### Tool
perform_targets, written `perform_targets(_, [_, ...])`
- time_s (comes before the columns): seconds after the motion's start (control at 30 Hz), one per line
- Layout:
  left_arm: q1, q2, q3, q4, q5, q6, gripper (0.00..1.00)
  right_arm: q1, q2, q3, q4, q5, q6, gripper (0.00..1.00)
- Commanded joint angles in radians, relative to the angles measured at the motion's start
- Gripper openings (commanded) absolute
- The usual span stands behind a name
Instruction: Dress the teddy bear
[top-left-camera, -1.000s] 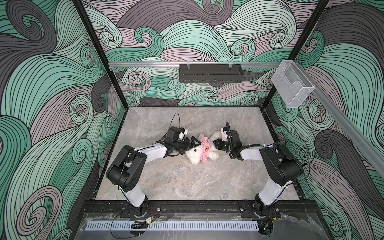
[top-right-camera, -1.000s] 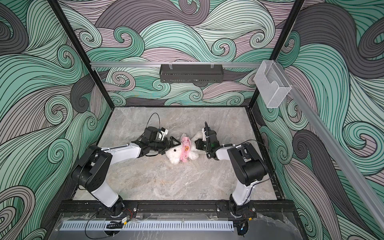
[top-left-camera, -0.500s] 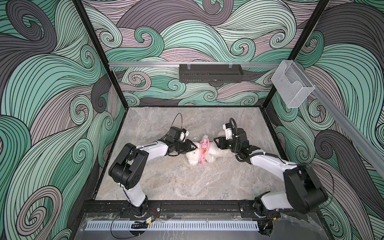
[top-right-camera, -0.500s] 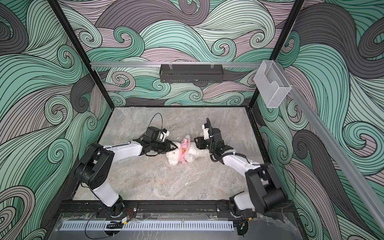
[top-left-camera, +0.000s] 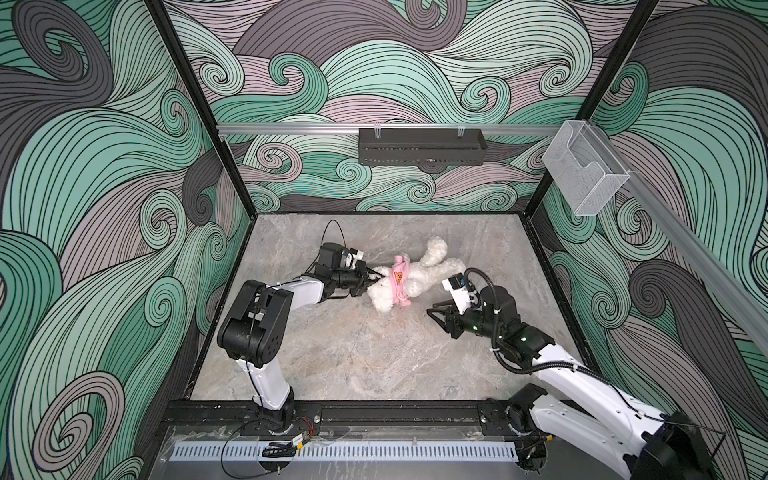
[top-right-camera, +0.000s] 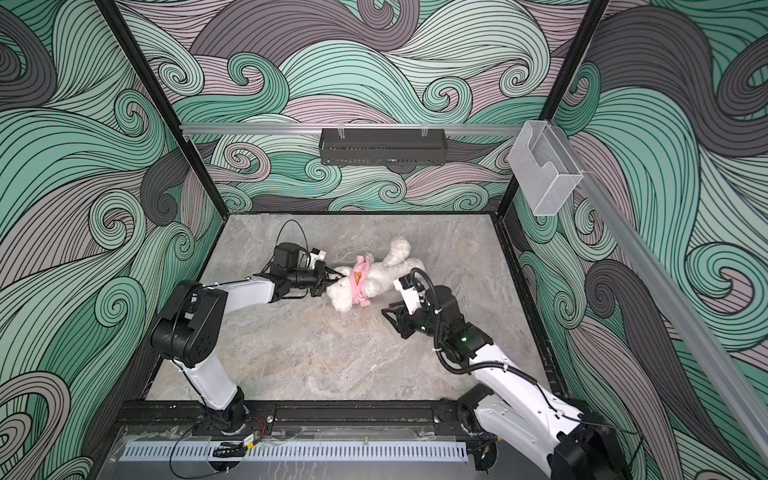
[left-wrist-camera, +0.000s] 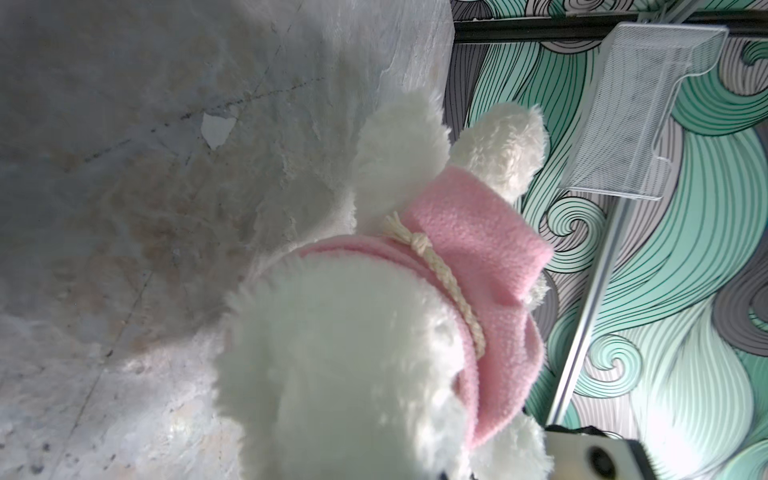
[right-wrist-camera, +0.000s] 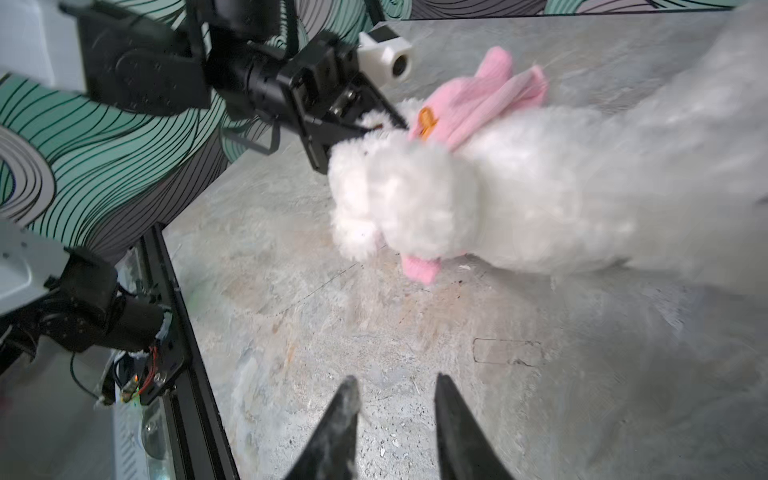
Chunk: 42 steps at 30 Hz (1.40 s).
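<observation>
Marble-patterned desk (top-left-camera: 332, 365), wave-print walls all round. We note the teddy bear (top-left-camera: 426, 277) lying on the desk, mid-width and toward the back, with its head toward the left arm and its legs pointing away to the right. The pink shirt (top-left-camera: 400, 283) sits bunched as a band around its neck. The left gripper (top-left-camera: 376, 277) is pinched closed on fur at the head, right beside the shirt. The right gripper (right-wrist-camera: 395, 380) hovers apart from the bear over bare desk, its jaws narrowly parted and holding nothing.

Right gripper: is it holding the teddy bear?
No, the right gripper hangs empty over the table, clear of the teddy bear.
</observation>
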Motion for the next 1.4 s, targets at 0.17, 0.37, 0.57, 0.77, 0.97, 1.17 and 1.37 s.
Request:
perform_targets(0.17, [0.012, -0.075, 0.144, -0.303, 0.163, 0.052, 0.00, 0.046, 0.155, -0.084, 0.485, 0.057, -0.174, 0.15])
perform_targets(0.37, [0.006, -0.089, 0.180, -0.375, 0.182, 0.060, 0.00, 0.067, 0.275, -0.064, 0.616, 0.075, -0.241, 0.15])
perform_targets(0.57, [-0.013, -0.090, 0.214, -0.430, 0.176, 0.089, 0.00, 0.082, 0.325, -0.051, 0.695, 0.107, -0.271, 0.17])
perform_targets(0.77, [-0.031, -0.079, 0.225, -0.448, 0.172, 0.103, 0.00, 0.090, 0.355, -0.038, 0.708, 0.136, -0.293, 0.18])
perform_targets(0.97, [-0.050, -0.071, 0.236, -0.462, 0.166, 0.116, 0.00, 0.097, 0.410, -0.007, 0.736, 0.168, -0.294, 0.19])
perform_targets(1.17, [-0.074, -0.053, 0.247, -0.490, 0.124, 0.123, 0.00, 0.102, 0.463, 0.020, 0.793, 0.212, -0.276, 0.11])
perform_targets(1.37, [-0.070, -0.071, 0.246, -0.604, -0.111, 0.135, 0.00, 0.101, 0.382, -0.060, 0.821, 0.422, -0.171, 0.00])
